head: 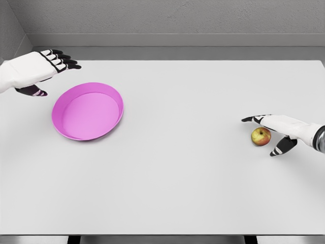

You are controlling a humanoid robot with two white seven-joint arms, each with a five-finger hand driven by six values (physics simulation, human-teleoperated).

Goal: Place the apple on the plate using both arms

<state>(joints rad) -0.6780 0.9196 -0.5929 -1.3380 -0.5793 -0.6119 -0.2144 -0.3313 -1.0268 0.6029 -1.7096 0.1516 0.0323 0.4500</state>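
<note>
Right hand (277, 133) cups the apple (261, 136) with spread fingers, not clenched on it; left hand (38, 68) hovers released beside the pink plate (63, 127) on the surface (177, 178).

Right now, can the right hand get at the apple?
Probably yes: the right hand is open right beside the apple, fingers above and thumb below it, with only bare table around.

The left hand (35, 71) hovers at the upper left, fingers (63, 60) extended. The right hand (279, 131) sits at the right edge, fingers spread.
</note>
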